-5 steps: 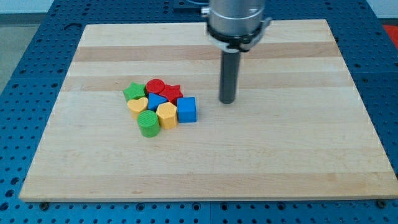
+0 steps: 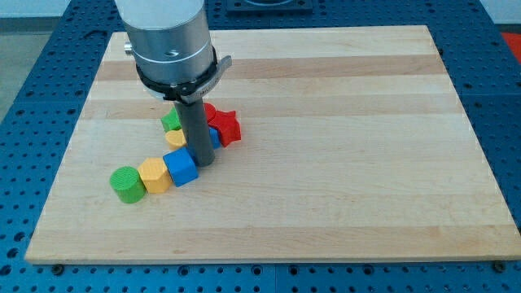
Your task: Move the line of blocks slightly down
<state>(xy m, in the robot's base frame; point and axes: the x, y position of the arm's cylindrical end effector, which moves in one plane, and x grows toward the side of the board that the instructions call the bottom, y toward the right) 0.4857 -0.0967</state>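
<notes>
Line-lowering step under way: my tip [image 2: 203, 162], a bare rod gripping nothing, touches the blue cube [image 2: 181, 167] from two o'clock; yellow block [image 2: 154, 175] and green cylinder [image 2: 125, 184] trail toward eight o'clock, likely needing downward nudges next.

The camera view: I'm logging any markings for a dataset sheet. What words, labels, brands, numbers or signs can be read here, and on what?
None can be read.
The wooden board is bare wood grain with no print.
The green cylinder, yellow block, blue cube and red star carry no marks.
The arm's grey housing shows no legible label.
My tip, beside the blue cube, is plain dark.
</notes>
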